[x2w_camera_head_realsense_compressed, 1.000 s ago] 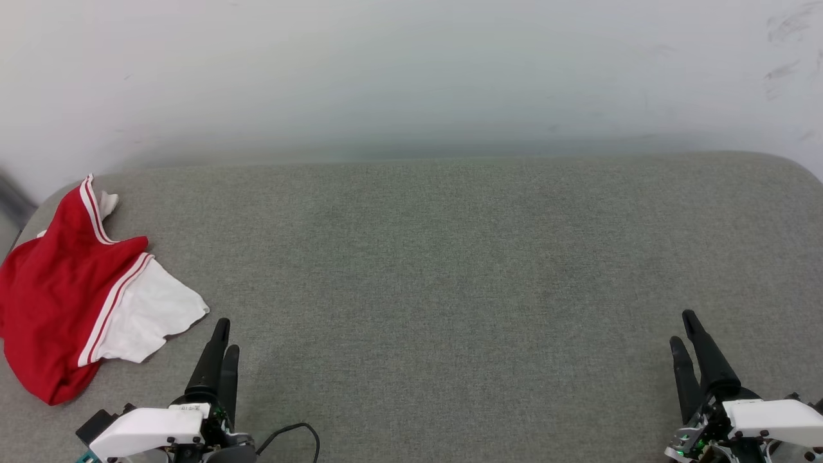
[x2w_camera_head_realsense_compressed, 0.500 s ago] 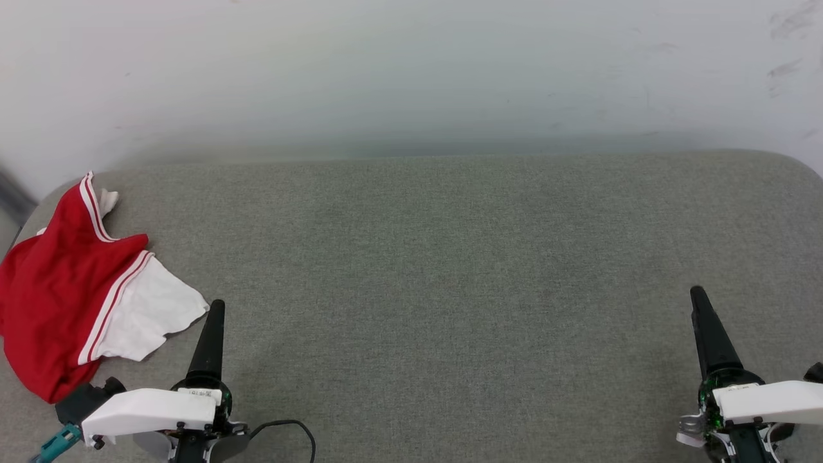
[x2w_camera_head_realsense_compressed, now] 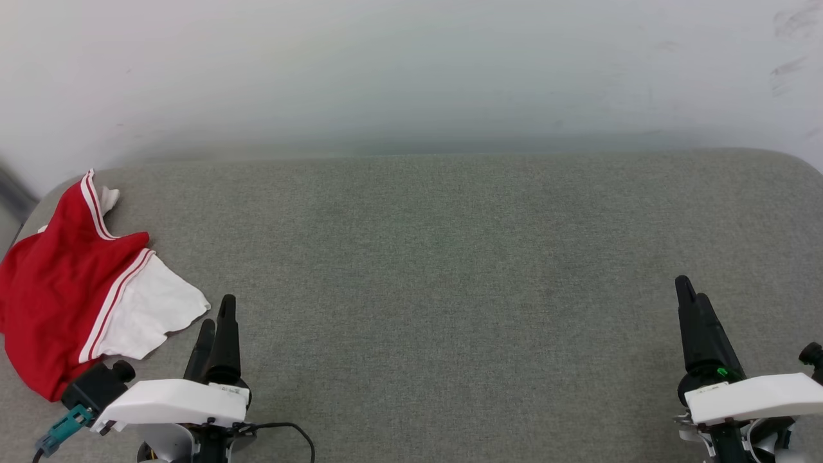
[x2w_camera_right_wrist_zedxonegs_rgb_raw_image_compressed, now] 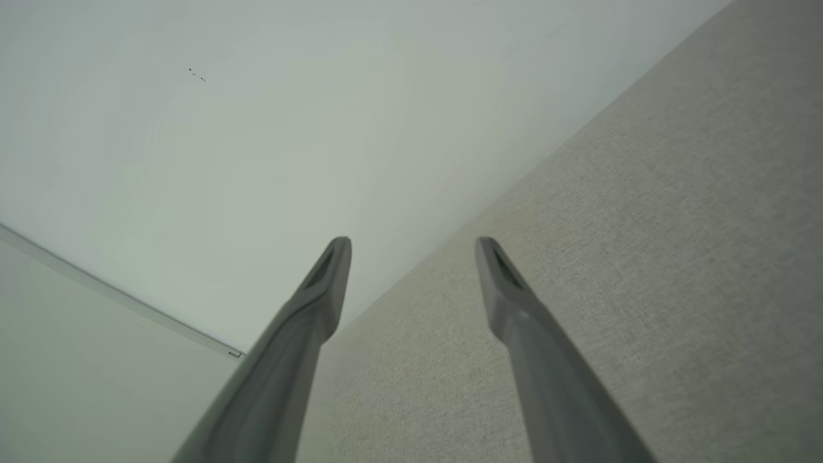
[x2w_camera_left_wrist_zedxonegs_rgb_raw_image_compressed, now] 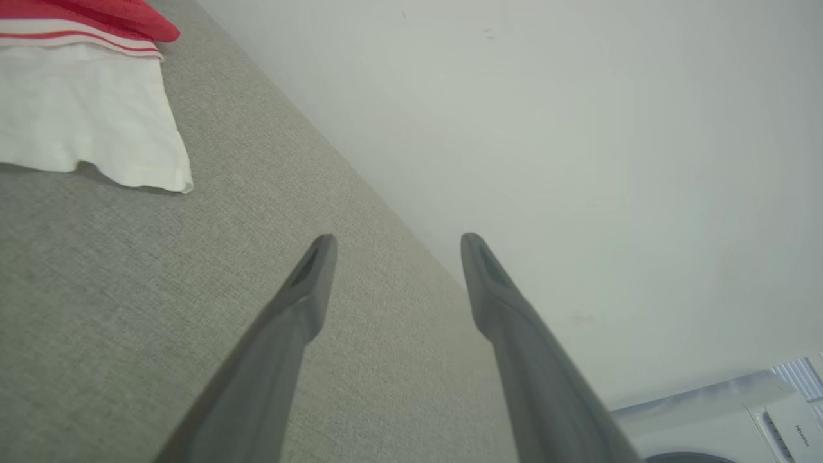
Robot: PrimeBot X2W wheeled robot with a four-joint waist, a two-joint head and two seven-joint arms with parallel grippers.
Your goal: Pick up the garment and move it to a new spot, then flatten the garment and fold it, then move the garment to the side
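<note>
Garment (x2w_camera_head_realsense_compressed: pixel 58 289) same spot, L fingers (x2w_camera_head_realsense_compressed: pixel 226 334) fwd

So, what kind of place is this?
Probably an indoor laundry or test room: a grey fabric-covered table stands against a plain white wall, a crumpled shirt lies on it, and a white appliance stands nearby.

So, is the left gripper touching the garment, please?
Apart: the left wrist view shows bare grey surface between the left gripper and the garment.
</note>
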